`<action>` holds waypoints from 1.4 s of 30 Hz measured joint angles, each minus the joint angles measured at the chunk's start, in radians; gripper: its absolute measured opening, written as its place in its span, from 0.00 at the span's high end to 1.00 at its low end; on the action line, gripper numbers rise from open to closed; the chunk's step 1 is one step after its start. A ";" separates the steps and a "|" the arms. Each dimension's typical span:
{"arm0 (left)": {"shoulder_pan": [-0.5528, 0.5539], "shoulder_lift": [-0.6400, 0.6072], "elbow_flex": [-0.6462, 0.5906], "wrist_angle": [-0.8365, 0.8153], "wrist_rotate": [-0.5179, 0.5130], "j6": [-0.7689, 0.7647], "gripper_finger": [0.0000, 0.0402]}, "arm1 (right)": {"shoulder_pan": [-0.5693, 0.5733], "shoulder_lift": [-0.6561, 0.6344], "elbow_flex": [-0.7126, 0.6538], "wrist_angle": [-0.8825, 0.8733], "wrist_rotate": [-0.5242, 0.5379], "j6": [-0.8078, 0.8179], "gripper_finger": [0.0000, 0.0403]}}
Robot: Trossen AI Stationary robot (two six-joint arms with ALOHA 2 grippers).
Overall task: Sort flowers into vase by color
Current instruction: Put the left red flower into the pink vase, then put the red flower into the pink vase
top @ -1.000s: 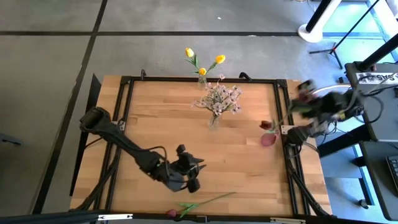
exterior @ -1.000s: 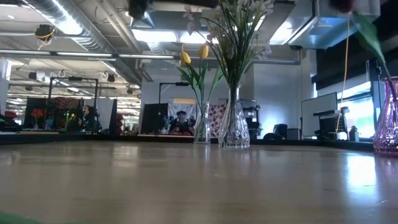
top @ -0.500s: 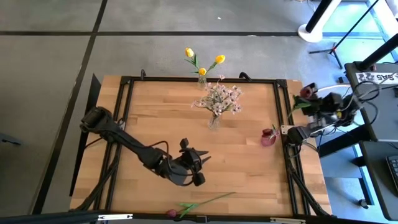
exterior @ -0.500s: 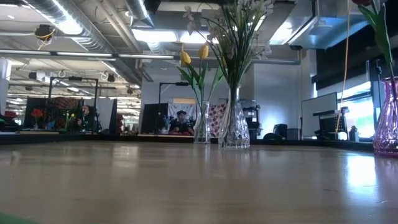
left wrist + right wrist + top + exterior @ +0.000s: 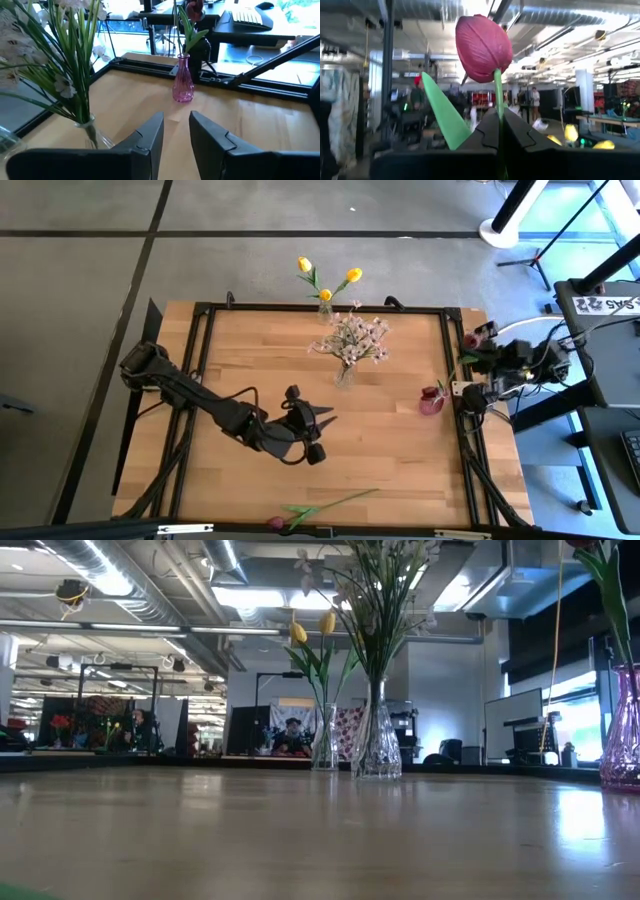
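A dark red-pink tulip is in my right gripper above the table's right edge, and its stem slants down into the pink vase. In the low view the stem stands in that vase. My left gripper hovers open over the table's middle, with the pink vase ahead of it. Yellow tulips stand in a clear vase at the far edge. White-pink sprays fill another vase. One more red-pink tulip lies flat at the near edge. My right gripper pinches the tulip's stem between its two fingers, a short way below the blossom. It comes in from the table's right side, with the fingers across the stem. The blossom stands clear beyond the fingers, and the stem's lower end sits in the pink vase.
A black frame runs round the wooden table top. The three vases stand in the far and right parts of the table. Bare wood lies between my left gripper and the pink vase. Desks and equipment stand beyond the right edge.
My right gripper has moved with the tulip a little toward the table's left, bringing the blossom nearer above the pink vase; the stem now stands steeper in it. My left gripper has drawn from near the near edge toward the table's middle.
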 joint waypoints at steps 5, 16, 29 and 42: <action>0.006 -0.001 0.000 -0.018 0.001 0.000 0.78 | 0.000 0.000 -0.041 0.006 -0.002 0.022 0.99; 0.009 -0.001 0.000 -0.108 -0.157 -0.023 0.78 | 0.000 0.000 -0.044 -0.191 0.039 -0.027 0.88; 0.038 -0.068 0.000 -0.474 -0.156 -0.432 0.78 | 0.000 0.055 0.245 -0.797 -0.016 0.164 0.57; -0.022 -0.057 -0.377 0.216 0.118 -0.429 0.78 | 0.000 0.411 0.573 -0.977 -0.091 0.229 0.55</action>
